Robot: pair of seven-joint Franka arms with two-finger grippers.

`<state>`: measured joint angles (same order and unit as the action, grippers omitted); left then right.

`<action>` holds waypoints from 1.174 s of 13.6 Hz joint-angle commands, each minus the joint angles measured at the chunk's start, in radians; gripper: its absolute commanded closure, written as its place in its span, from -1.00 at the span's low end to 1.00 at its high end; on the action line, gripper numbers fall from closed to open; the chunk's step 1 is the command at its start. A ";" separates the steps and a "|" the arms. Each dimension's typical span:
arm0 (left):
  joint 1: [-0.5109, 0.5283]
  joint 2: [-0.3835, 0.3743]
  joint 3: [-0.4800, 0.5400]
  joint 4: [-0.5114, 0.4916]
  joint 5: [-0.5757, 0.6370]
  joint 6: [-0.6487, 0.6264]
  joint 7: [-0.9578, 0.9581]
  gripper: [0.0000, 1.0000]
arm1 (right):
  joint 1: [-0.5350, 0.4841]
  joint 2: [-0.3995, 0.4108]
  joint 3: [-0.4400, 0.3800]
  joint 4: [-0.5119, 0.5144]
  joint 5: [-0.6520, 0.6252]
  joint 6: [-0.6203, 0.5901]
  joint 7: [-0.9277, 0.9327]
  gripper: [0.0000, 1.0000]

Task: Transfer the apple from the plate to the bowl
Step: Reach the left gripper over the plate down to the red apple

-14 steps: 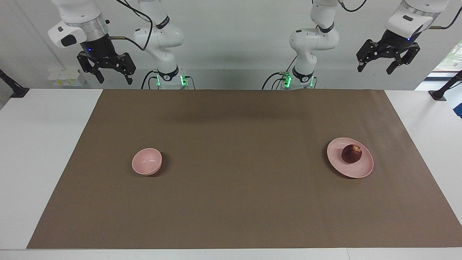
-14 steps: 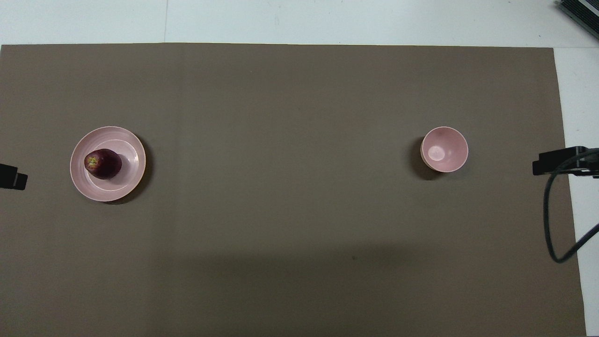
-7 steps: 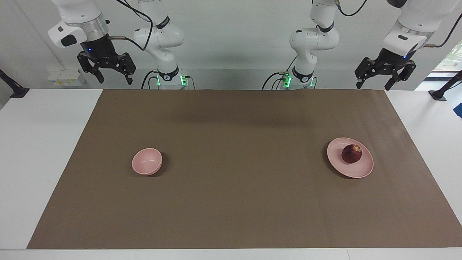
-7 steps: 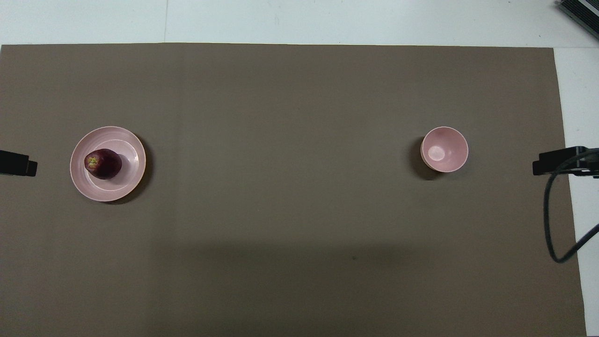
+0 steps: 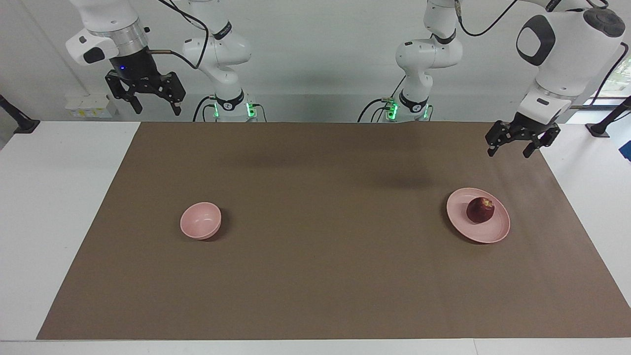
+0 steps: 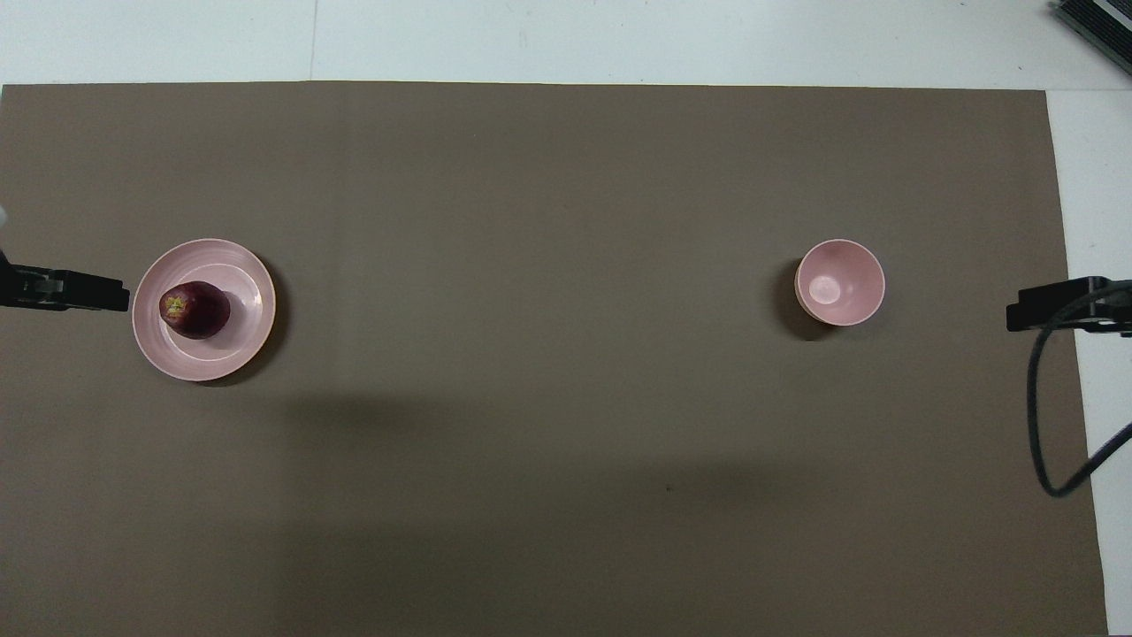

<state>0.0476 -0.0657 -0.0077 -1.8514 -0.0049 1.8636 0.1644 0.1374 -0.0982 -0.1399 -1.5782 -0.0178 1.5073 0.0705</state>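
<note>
No object moved yet: apple (image 5: pixel 480 209) sits on plate (image 5: pixel 498 233), bowl (image 5: pixel 200 221) empty, my left gripper (image 5: pixel 509 147) and waiting right gripper (image 5: pixel 154 102) both spread.

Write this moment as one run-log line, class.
apple: on plate | bowl: empty | left gripper: open, over mat near plate | right gripper: open, waiting raised

White table (image 5: pixel 59 197), brown mat (image 5: pixel 325 246); plate (image 5: pixel 495 231), bowl (image 5: pixel 197 226).

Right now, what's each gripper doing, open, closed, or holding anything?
Left gripper: open, holding nothing, up over the mat near the plate.
Right gripper: open, holding nothing, waiting raised at the right arm's end.
</note>
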 commanded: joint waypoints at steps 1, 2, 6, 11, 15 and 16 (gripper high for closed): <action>0.015 -0.023 -0.009 -0.071 0.010 0.075 0.021 -1.00 | -0.015 -0.009 0.006 -0.010 0.024 0.005 -0.026 -1.00; 0.017 -0.014 -0.009 -0.090 0.010 0.100 0.023 -1.00 | -0.015 -0.009 0.005 -0.010 0.024 0.005 -0.026 -1.00; 0.038 0.024 -0.009 -0.150 0.008 0.224 0.023 -1.00 | -0.015 -0.008 0.005 -0.010 0.024 0.005 -0.026 -1.00; 0.047 0.119 -0.009 -0.170 0.003 0.316 0.023 -1.00 | -0.015 -0.008 0.005 -0.010 0.024 0.005 -0.026 -1.00; 0.047 0.165 -0.009 -0.252 0.003 0.475 0.023 -1.00 | -0.015 -0.009 0.005 -0.010 0.024 0.005 -0.026 -1.00; 0.047 0.185 -0.009 -0.252 0.003 0.489 0.023 -1.00 | -0.015 -0.008 0.006 -0.010 0.024 0.005 -0.026 -1.00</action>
<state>0.0822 0.1061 -0.0086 -2.0760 -0.0049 2.2989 0.1742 0.1374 -0.0982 -0.1399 -1.5782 -0.0178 1.5073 0.0705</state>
